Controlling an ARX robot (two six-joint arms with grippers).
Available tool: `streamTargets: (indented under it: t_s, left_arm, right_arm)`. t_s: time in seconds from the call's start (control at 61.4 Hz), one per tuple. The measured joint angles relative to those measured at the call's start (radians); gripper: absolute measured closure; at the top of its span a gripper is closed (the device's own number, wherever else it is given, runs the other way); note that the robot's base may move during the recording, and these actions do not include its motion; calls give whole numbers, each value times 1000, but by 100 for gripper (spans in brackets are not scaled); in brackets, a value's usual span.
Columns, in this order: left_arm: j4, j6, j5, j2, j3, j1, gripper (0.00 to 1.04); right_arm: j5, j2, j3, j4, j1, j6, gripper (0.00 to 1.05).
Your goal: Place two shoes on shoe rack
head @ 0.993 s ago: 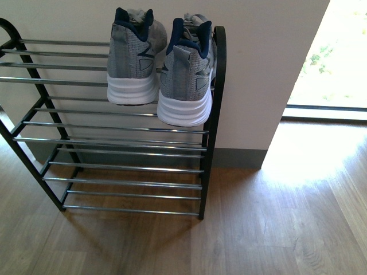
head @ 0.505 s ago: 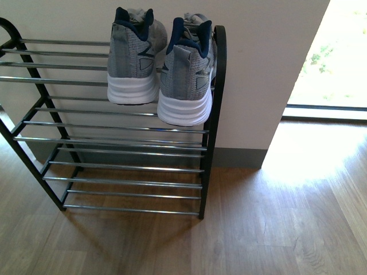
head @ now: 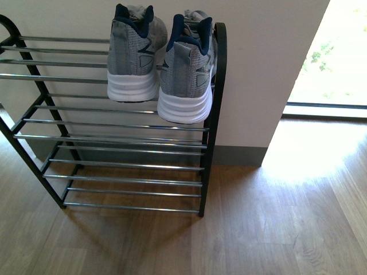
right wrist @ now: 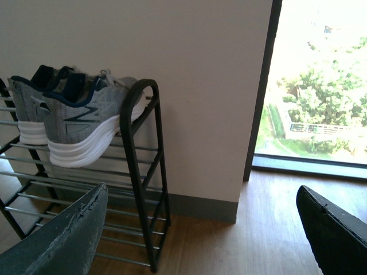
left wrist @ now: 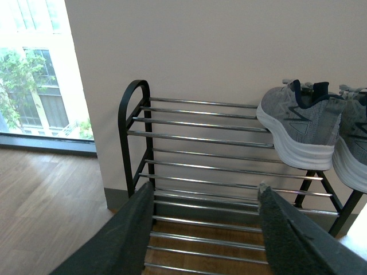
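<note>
Two grey knit shoes with thick white soles stand side by side on the top tier of the shoe rack (head: 212,114), heels toward me: one (head: 133,54) on the left, the other (head: 186,71) against the rack's right arch. Both shoes also show in the left wrist view (left wrist: 298,123) and in the right wrist view (right wrist: 80,120). The rack has a black frame and chrome bars. My left gripper (left wrist: 203,192) is open, back from the rack, with nothing between its fingers. Away from the rack's right end, my right gripper (right wrist: 200,197) is open and empty. Neither arm shows in the front view.
The rack stands against a white wall (head: 258,69) with a grey skirting board. Wooden floor (head: 258,223) spreads in front and to the right. A floor-length window (head: 338,57) is at the right, another window (left wrist: 34,80) left of the rack.
The front view has shifted slightly, so the rack and shoes sit a little higher in frame. The shoes have not moved on the rack.
</note>
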Motion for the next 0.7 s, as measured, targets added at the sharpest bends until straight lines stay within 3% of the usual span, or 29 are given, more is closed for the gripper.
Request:
streamTargets:
  t_s: [0.195,0.7]
  left_arm:
    - [0,0,0,0,0,0,8]
    - [0,2,0,0,0,0,9]
  right_arm:
    - [0,0,0,0,0,0,9]
    - [0,0,0,0,0,0,9]
